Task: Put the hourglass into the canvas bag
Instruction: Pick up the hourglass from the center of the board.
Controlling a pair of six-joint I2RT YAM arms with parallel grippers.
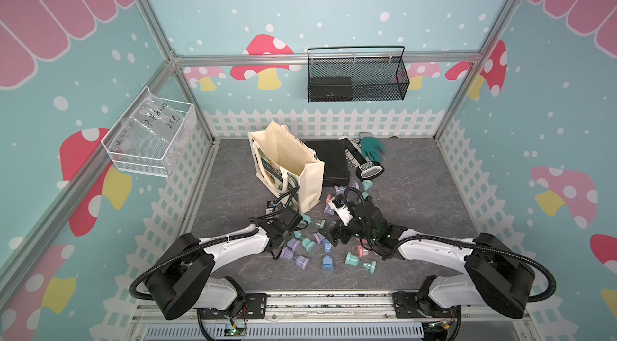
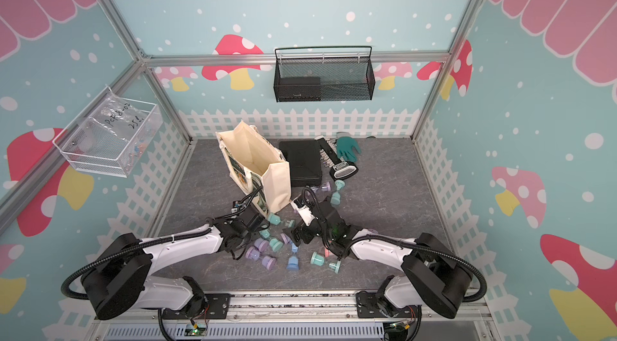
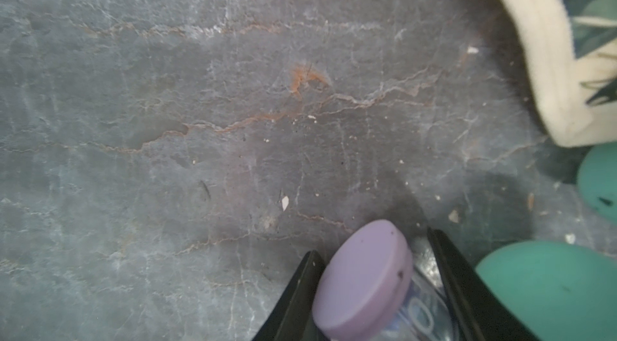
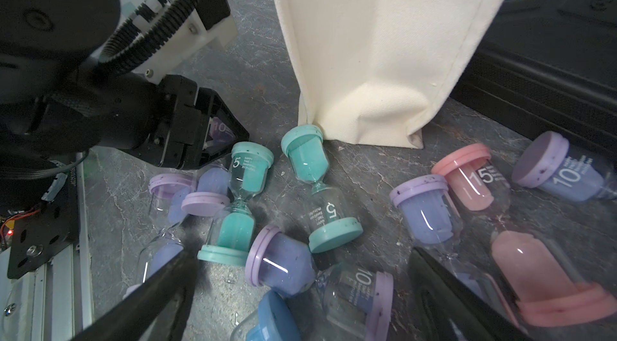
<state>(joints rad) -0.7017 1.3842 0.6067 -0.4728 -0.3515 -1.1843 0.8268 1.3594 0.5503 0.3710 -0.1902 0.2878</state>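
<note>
And the left end effector (image 3: pixel 371 243) grips the purple hourglass (image 3: pixel 364 282) low by the table (image 3: pixel 167 122), near the canvas bag (image 1: pixel 287 159), while the right end effector (image 4: pixel 300 254) hangs wide open over the other hourglasses (image 4: pixel 320 189).

Both top views look steeply down from high above the table's (image 1: pixel 417 195) near edge toward its far edge, sharing nearly the whole scene. The left wrist view sits close over bare table beside the canvas bag's (image 3: pixel 541 38) bottom corner, with the purple hourglass (image 3: pixel 364 279) in the left pincer (image 3: pixel 370 242). The right wrist view looks low and near toward that bag (image 4: pixel 377 38), catching the same pincer and hourglass.
</note>
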